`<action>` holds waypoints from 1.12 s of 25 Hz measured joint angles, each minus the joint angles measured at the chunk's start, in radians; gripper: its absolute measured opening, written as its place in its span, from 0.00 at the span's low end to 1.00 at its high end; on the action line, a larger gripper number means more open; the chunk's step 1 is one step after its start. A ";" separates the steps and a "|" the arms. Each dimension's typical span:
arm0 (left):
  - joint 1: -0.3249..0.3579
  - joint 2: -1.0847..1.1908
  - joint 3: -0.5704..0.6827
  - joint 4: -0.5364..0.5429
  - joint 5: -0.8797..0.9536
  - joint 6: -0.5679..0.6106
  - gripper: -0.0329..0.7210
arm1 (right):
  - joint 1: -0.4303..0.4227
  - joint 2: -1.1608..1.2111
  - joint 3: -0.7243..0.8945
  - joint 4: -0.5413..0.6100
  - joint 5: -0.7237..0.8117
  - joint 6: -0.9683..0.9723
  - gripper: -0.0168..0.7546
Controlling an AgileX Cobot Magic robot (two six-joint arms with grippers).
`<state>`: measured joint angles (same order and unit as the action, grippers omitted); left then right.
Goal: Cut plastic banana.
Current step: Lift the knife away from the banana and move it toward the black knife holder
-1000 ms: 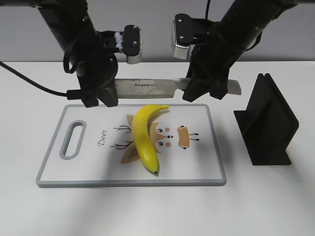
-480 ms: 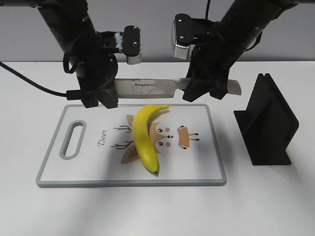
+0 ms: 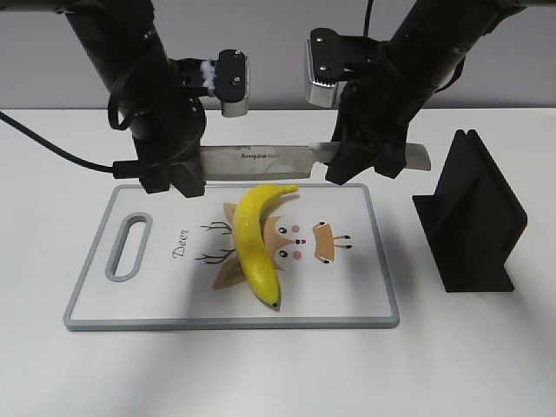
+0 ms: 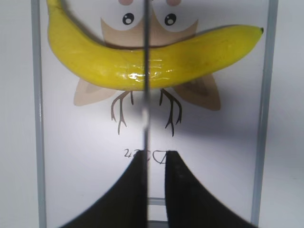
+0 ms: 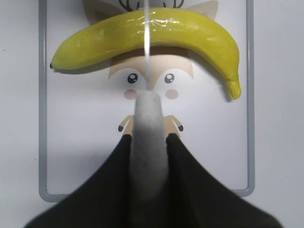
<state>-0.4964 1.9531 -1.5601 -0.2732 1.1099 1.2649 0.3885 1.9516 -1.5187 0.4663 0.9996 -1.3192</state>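
The plastic banana (image 3: pixel 256 239) lies on a white cutting board (image 3: pixel 156 287) with a deer drawing; it also shows in the left wrist view (image 4: pixel 152 61) and the right wrist view (image 5: pixel 152 35). A knife (image 3: pixel 261 158) hangs level above the board's far edge. My right gripper (image 3: pixel 360 165) (image 5: pixel 149 137) is shut on the knife's grey handle (image 5: pixel 149 118). My left gripper (image 3: pixel 178 178) (image 4: pixel 156 154) straddles the blade tip. The blade (image 4: pixel 146 95) lies against one finger, with a narrow gap to the other. Seen from both wrists, the blade crosses over the banana's middle.
A black knife stand (image 3: pixel 473 217) stands on the table right of the board. The board's handle slot (image 3: pixel 128 248) is at its left end. The white table extends in front and to both sides.
The left gripper has shifted slightly left along the blade. The knife and the right gripper have barely moved. The banana has not moved.
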 joint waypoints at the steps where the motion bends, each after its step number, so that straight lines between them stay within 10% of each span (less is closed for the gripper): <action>1: 0.000 0.000 0.000 0.000 0.000 0.000 0.21 | 0.000 0.000 0.000 0.000 0.000 0.000 0.24; 9: 0.000 -0.012 -0.006 -0.023 0.005 -0.009 0.33 | 0.000 -0.011 0.000 0.017 0.004 0.001 0.24; 16: -0.001 -0.060 -0.101 -0.045 0.046 -0.118 0.69 | 0.000 -0.017 0.000 0.024 0.007 0.089 0.24; 28: 0.002 -0.125 -0.151 0.136 0.090 -0.494 0.74 | 0.000 -0.108 0.000 0.016 -0.034 0.253 0.24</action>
<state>-0.4942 1.8283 -1.7111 -0.1369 1.1996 0.7712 0.3885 1.8435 -1.5187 0.4822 0.9655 -1.0662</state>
